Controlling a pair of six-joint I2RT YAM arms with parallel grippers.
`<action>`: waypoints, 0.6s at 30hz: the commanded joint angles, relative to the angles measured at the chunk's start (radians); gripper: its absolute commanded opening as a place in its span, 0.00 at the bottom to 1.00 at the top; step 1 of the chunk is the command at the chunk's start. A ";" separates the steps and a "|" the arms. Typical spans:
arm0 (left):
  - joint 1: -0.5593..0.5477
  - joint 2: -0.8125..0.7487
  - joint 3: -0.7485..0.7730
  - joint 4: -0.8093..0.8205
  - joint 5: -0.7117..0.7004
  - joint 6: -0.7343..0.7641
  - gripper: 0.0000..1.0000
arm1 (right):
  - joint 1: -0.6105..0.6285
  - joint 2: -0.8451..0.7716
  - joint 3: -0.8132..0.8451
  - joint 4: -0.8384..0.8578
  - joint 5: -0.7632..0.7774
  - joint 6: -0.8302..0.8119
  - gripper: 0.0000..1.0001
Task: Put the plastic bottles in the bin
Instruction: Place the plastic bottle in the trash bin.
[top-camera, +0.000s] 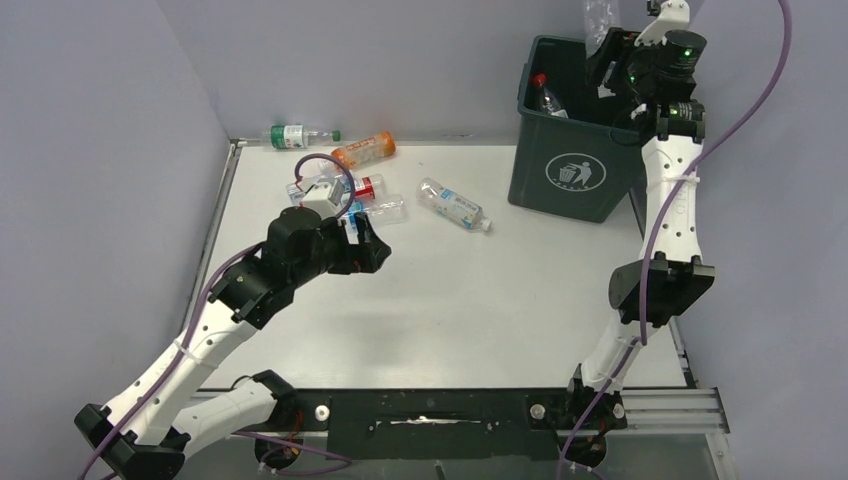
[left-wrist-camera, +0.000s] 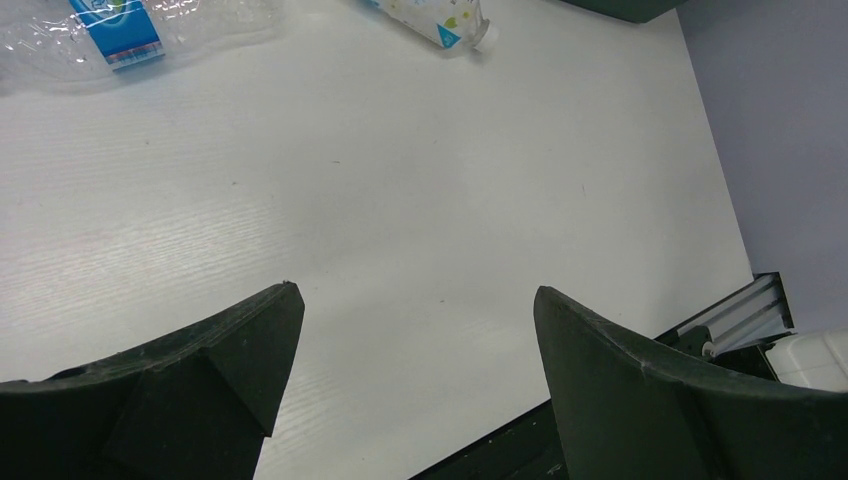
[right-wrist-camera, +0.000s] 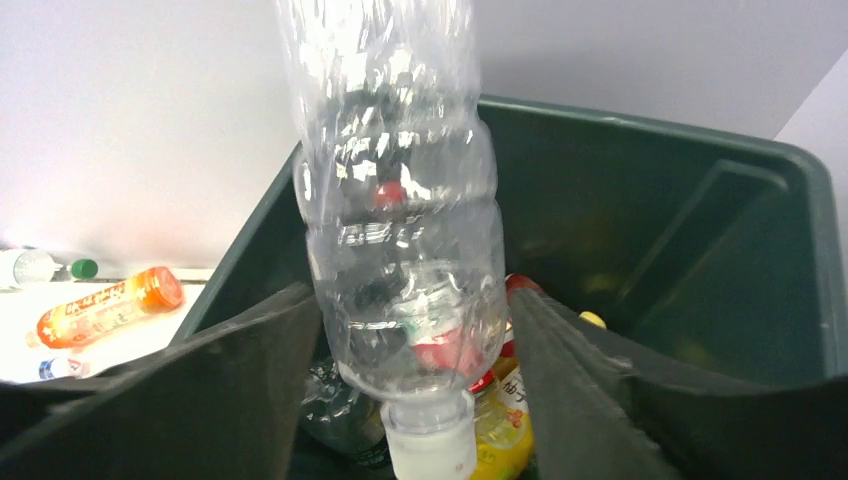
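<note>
Right gripper (right-wrist-camera: 415, 295) flanks a clear bottle (right-wrist-camera: 400, 200) hanging cap-down between its fingers (right-wrist-camera: 250, 380), directly above the bin (right-wrist-camera: 700, 160); whether it pinches cannot be told; thin, light, crushable and slick, it likely suits a mid-body hold.

A clear bottle (right-wrist-camera: 400, 230), cap down, sits between the hand's fingers above the bottle-filled green bin (right-wrist-camera: 700, 230).
</note>
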 joint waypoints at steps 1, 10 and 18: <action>-0.002 -0.010 0.061 0.011 -0.010 0.009 0.87 | -0.019 -0.013 0.052 0.043 -0.037 0.006 0.77; -0.003 -0.010 0.032 0.037 0.006 0.000 0.87 | 0.003 -0.106 -0.018 0.007 -0.050 0.008 0.87; -0.001 0.016 0.081 0.002 -0.003 0.016 0.87 | 0.173 -0.296 -0.276 -0.008 0.033 -0.097 0.88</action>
